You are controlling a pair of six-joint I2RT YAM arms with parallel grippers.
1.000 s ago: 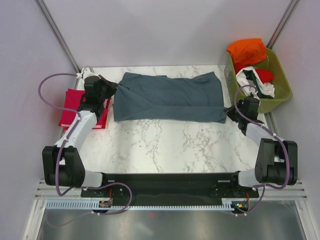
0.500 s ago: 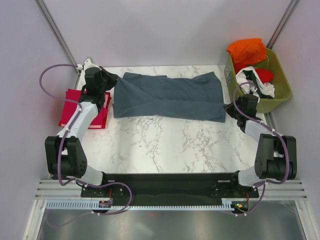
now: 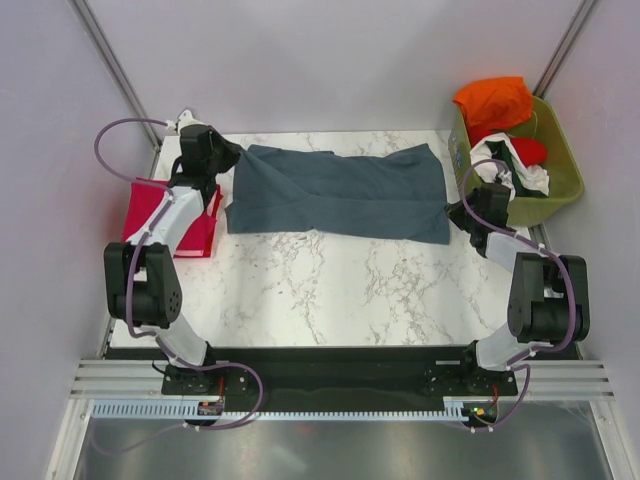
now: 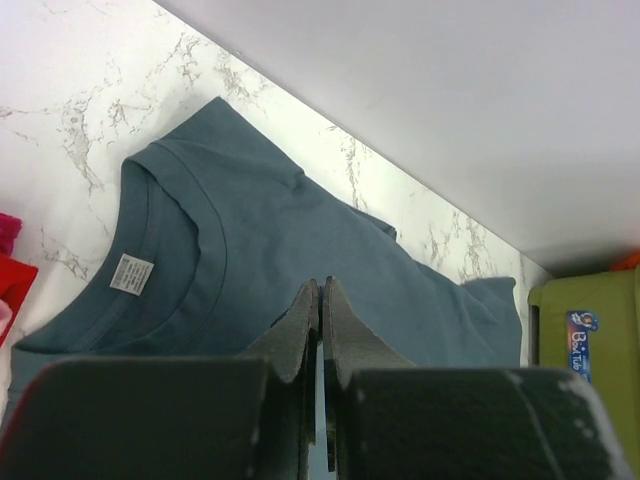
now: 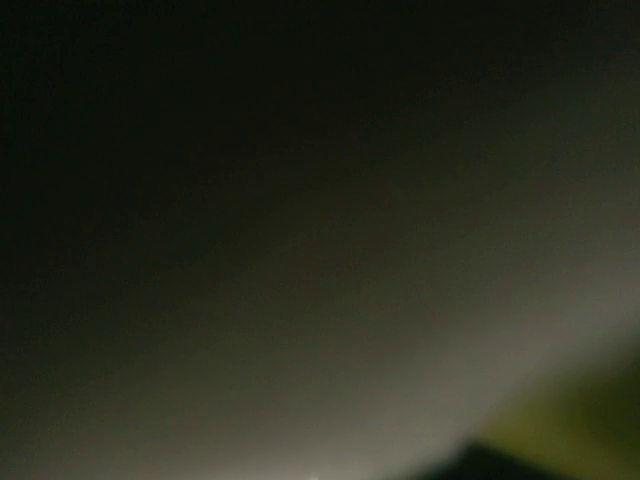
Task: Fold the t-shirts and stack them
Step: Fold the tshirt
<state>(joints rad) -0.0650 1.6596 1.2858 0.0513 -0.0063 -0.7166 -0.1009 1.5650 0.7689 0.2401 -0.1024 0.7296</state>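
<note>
- Blue-grey shirt [image 3: 340, 195] lies flat across the far half of the desk [image 3: 330, 285], long axis running left to right. It spans most of the width.
- Shape is a rough rectangle, already folded lengthwise. A diagonal fold line runs across the left part, and the cloth is lightly creased.
- Left wrist view: round collar [image 4: 180, 250] faces up with a small white label [image 4: 132, 272] inside it. One sleeve corner sticks out towards the far wall.
- Left gripper [image 4: 321, 292] is at the shirt's far-left corner by the collar. Its fingers are pressed together on a pinch of the blue-grey cloth, and the cloth rises to the tips there.
- Right gripper [image 3: 461, 222] sits at the shirt's near-right corner, touching or just over the edge. Right wrist view is dark and blurred, but the gripper is closed.
- Red shirt [image 3: 140, 215] is folded to a rectangle at the left edge of the desk, just left of the blue-grey one. It is partly under the left arm.
- Green basket [image 3: 566, 185] stands off the desk's far-right corner. An orange shirt [image 3: 493, 100] is heaped on its far rim, with white cloth [image 3: 497, 153] and a red piece [image 3: 530, 151] inside.
</note>
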